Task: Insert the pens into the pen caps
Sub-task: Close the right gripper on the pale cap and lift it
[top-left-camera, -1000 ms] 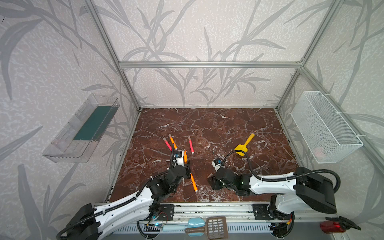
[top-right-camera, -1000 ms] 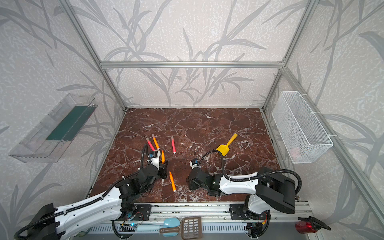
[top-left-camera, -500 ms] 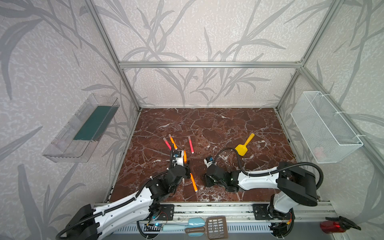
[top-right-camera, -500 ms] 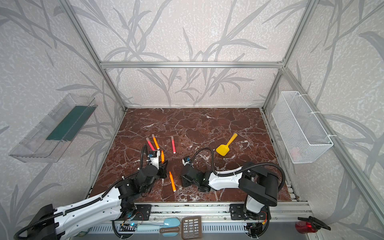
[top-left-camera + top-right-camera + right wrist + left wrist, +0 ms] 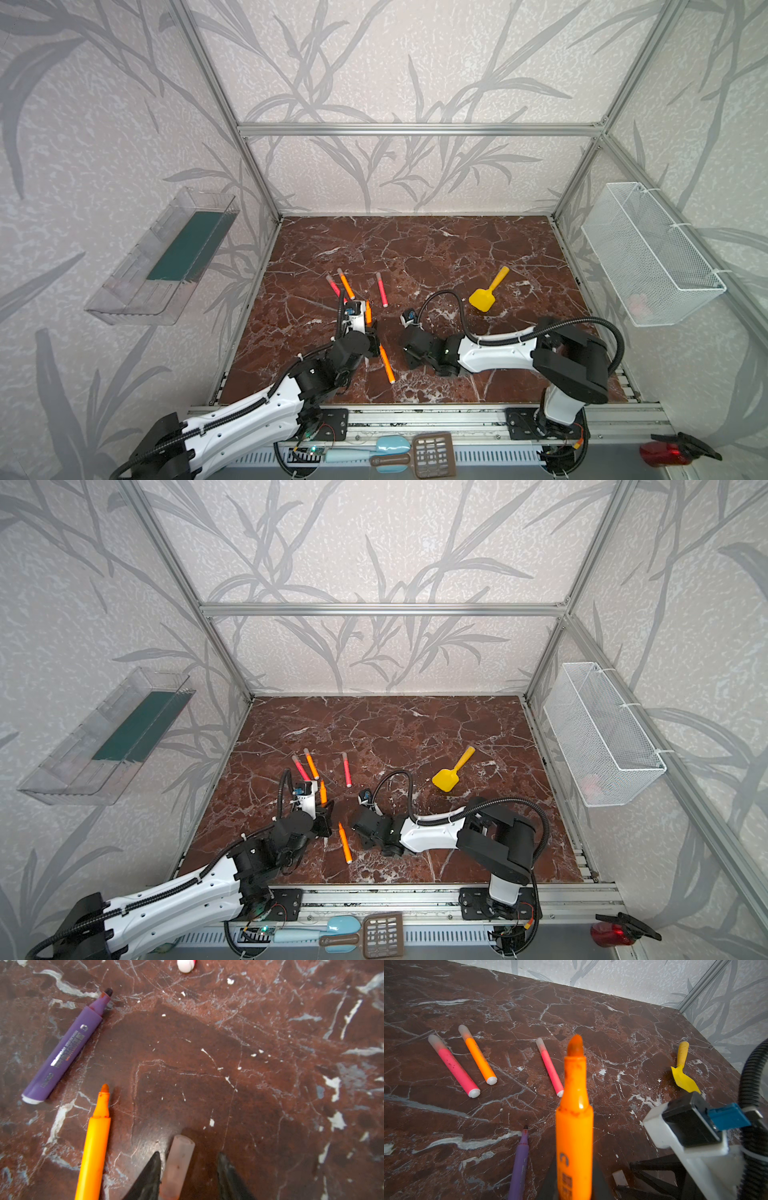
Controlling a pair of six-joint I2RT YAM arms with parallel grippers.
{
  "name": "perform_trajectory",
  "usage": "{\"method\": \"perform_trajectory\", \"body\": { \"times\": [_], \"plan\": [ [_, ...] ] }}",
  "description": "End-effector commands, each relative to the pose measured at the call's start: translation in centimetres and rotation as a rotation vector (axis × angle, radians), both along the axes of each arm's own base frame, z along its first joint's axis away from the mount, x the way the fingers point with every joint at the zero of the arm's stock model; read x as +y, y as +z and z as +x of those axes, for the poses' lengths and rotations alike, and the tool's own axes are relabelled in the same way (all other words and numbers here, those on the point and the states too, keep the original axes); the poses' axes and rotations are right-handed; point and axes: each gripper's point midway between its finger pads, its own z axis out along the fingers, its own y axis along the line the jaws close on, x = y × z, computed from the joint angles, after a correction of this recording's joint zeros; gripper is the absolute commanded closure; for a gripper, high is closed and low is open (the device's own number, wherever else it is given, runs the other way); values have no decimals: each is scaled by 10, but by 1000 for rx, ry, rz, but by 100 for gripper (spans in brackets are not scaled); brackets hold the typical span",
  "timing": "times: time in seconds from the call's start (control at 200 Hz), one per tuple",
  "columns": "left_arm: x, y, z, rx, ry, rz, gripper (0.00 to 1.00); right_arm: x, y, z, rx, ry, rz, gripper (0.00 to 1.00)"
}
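A pen cap lies on the worktop between the parted jaws of the right gripper, touching one jaw and clear of the other. The jaws of the left gripper clamp an uncapped orange pen, its print blurred. The purple pen carries silver lettering too small to read.

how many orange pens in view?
3. A capped orange pen lies beside a pink pen at the back; the left gripper holds an uncapped orange pen; a third orange pen, uncapped, lies near the purple pen. None seem hidden.
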Motion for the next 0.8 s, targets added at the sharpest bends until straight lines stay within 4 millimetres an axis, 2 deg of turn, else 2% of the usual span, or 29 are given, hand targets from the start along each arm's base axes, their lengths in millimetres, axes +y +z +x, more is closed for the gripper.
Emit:
{"method": "perform_trajectory", "body": {
  "times": [0.0, 0.355, 0.695, 0.795],
  "plan": [
    [8, -4, 0, 2, 31, 10, 100, -11, -10, -1, -2, 9, -100, 59],
    [9, -4, 1, 0, 34, 10, 100, -11, -15, 2, -6, 6, -160, 66],
    [9, -4, 0, 0, 31, 6, 100, -11, -21, 0, 17, 1, -172, 78],
    [9, -3, 0, -4, 31, 3, 100, -12, -22, -1, 19, -2, -170, 84]
  ]
}}
